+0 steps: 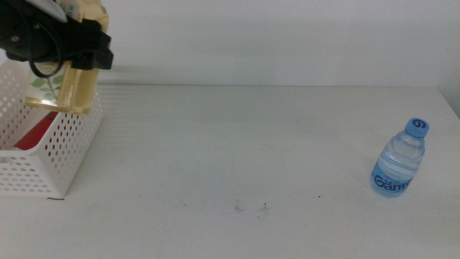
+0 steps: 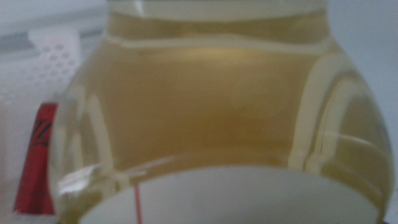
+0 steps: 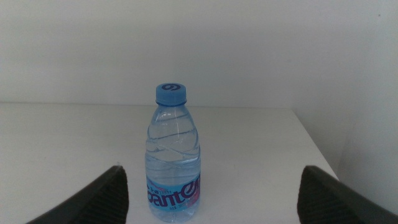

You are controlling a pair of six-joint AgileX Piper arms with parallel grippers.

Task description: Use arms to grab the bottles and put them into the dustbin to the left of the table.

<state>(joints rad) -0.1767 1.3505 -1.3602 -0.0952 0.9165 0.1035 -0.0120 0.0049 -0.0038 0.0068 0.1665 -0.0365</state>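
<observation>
One left tool [image 1: 75, 50] clamping tea bottle [image 1: 68, 90] over dustbin [image 1: 43, 155]

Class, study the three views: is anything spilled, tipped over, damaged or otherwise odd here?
Nothing stands out. The left hand holds the yellow tea bottle over the dustbin, where the red can lies. The water bottle stands upright ahead of the right hand's open jaws.

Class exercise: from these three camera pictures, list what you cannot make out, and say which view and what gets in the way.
- Left gripper jaws: left wrist view, filled by the blurred tea bottle.
- Red can: middle view, mostly behind the dustbin wall.
- Water bottle base: right wrist view, cut by the edge.
- Right gripper: absent from middle view.
</observation>
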